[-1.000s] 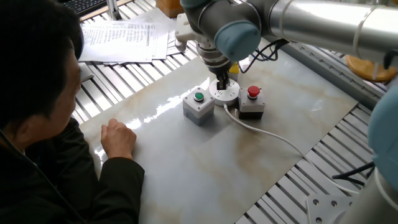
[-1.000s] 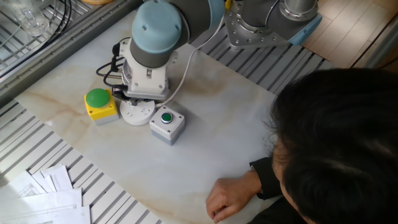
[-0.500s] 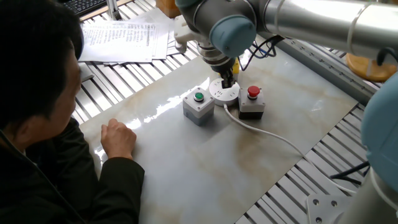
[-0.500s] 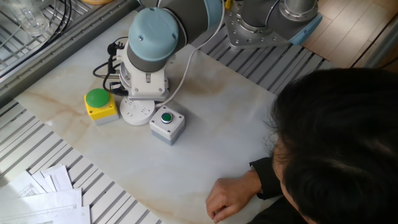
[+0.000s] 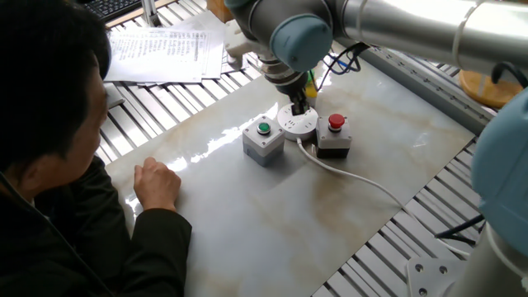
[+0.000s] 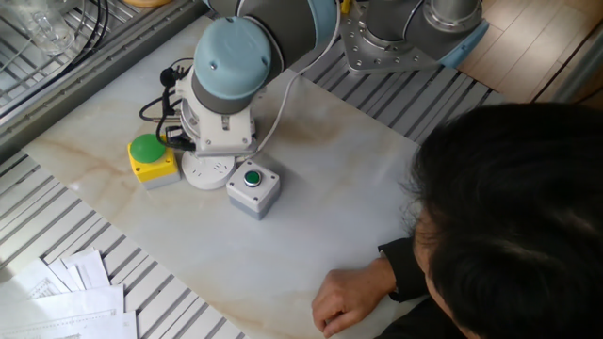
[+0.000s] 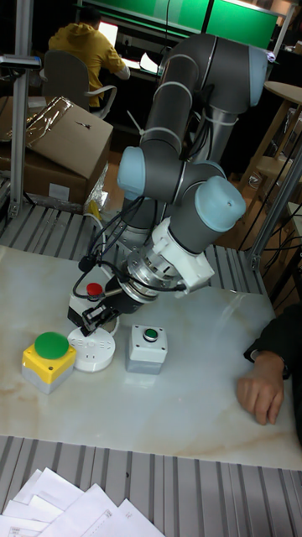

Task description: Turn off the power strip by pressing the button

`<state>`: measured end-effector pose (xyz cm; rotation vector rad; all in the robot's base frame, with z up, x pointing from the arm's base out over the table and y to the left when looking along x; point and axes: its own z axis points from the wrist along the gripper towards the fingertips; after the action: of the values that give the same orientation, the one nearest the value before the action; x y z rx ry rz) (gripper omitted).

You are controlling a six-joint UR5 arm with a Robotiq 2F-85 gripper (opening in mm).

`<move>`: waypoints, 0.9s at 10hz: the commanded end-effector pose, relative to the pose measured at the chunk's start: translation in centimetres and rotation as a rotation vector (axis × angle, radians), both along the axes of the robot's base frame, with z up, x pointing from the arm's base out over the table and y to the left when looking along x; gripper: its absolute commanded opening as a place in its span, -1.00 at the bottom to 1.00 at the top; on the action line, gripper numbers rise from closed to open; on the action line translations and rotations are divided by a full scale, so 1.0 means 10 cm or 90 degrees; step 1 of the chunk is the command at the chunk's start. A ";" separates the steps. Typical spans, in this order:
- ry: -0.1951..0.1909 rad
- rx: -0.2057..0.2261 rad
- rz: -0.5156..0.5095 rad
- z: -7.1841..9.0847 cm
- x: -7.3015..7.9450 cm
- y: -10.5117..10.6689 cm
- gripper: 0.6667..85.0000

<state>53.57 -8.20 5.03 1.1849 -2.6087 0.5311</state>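
Observation:
The power strip [image 5: 297,125] is a round white disc lying between two grey boxes, and its thick white cable [image 5: 355,177] trails toward the near right. It also shows in the other fixed view [image 6: 209,169] and in the tall view [image 7: 92,350]. My gripper [image 5: 299,107] points down at the far edge of the disc, its dark fingertips [image 7: 91,321] just over the top face. No view shows whether they touch the disc or whether there is a gap between them. The strip's button is not distinguishable. In the other fixed view the wrist hides the fingers.
A grey box with a green button [image 5: 263,137] stands left of the strip, and one with a red button [image 5: 334,134] stands right of it. A yellow box with a green cap [image 6: 151,157] is beside it. A person's hand [image 5: 158,183] rests on the marble top. Papers [image 5: 161,51] lie far left.
The gripper has shifted slightly from over the middle of the disc toward its far edge, and the wrist has swung a little left. Nothing else moved.

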 end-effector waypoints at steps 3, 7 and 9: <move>0.001 -0.002 0.018 -0.11 0.11 0.04 -0.99; 0.014 -0.001 0.017 -0.20 -0.04 0.07 -0.99; 0.015 0.000 0.017 -0.21 -0.05 0.07 -0.99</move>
<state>53.49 -7.72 3.32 1.2264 -2.5712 0.5375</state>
